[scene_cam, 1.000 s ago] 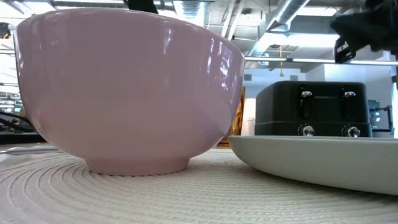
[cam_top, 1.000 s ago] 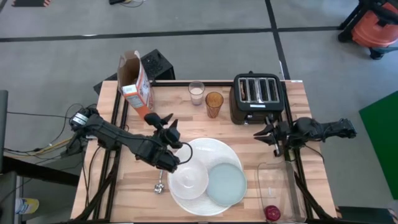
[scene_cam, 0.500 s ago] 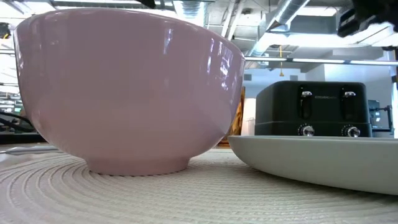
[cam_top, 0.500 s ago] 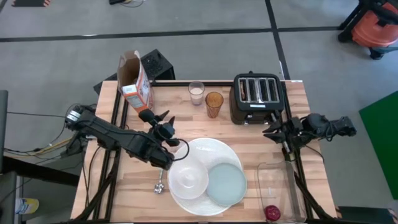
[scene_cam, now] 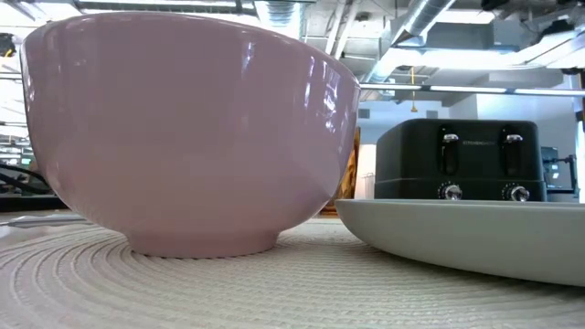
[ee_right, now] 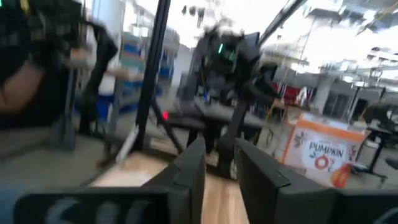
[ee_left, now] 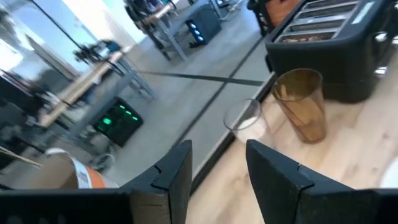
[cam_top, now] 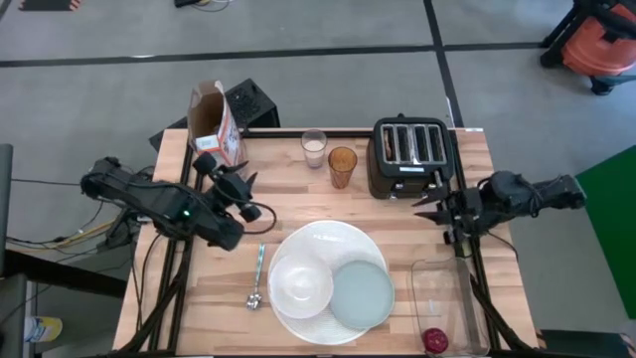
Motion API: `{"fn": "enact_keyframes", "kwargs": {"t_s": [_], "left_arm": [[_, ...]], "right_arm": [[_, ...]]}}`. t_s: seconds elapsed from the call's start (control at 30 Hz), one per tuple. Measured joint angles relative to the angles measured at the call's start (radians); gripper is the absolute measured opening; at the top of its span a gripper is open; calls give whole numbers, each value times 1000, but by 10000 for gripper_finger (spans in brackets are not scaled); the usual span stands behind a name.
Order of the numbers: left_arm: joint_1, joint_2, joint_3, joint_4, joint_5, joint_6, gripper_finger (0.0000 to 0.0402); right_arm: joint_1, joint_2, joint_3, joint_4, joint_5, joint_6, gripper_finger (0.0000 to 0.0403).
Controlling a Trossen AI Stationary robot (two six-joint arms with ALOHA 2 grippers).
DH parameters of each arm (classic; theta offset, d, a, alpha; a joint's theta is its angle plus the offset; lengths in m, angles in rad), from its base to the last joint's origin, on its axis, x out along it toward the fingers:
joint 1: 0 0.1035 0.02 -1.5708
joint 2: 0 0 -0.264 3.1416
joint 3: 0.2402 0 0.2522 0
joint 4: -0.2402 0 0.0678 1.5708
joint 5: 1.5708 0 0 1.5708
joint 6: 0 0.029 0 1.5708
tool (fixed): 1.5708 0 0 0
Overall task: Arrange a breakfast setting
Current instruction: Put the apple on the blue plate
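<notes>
The large white plate (cam_top: 333, 249) lies at the table's near middle. On it stand the white bowl (cam_top: 301, 285), also in the low view (scene_cam: 183, 128), and the pale green small plate (cam_top: 362, 294). The teal-handled spoon (cam_top: 258, 276) lies on the table left of the plate. The milk glass (cam_top: 314, 147) and amber glass (cam_top: 342, 166) stand at the far middle, and the orange-white cereal box (cam_top: 214, 129) at the far left. My left gripper (cam_top: 246, 191) is open and empty, near the box. My right gripper (cam_top: 427, 207) is open and empty, by the toaster. A slice of bread shows in the toaster.
A black toaster (cam_top: 410, 156) stands at the far right. A clear container (cam_top: 437, 293) at the near right edge holds the red fruit (cam_top: 435, 340). Bare wood lies between the glasses and the large plate.
My left arm has drawn back from the bowl toward the table's left edge and the cereal box, and the spoon now shows in full. My right gripper has risen out of the low view and stays by the toaster.
</notes>
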Motion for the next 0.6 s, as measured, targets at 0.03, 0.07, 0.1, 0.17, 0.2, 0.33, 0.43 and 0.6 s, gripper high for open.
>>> {"fn": "enact_keyframes", "kwargs": {"t_s": [0.03, 0.07, 0.1, 0.17, 0.2, 0.33, 0.43, 0.6], "left_arm": [[0, -10, 0, 0, 16, 0, 139], [0, -17, 0, 0, 26, 0, 139], [0, -22, 0, 0, 33, -1, 139], [0, -25, 0, 0, 39, -1, 139], [0, -25, 0, 0, 39, -1, 139], [1, -19, 0, 0, 38, 1, 139], [1, -19, -19, 8, 29, 2, 139], [2, -18, -50, 6, 26, 0, 139]], "right_arm": [[0, 26, 28, -45, 0, -6, 123], [0, 51, 59, -85, 0, -7, 132], [0, 75, 88, -134, 0, -7, 141], [0, 122, 146, -236, 17, -9, 160], [0, 145, 174, -276, 30, -6, 169], [0, 214, 250, -374, 42, 85, 203], [0, 236, 268, -383, 39, 247, 219], [15, 242, 267, -419, -44, 443, 222]]}}
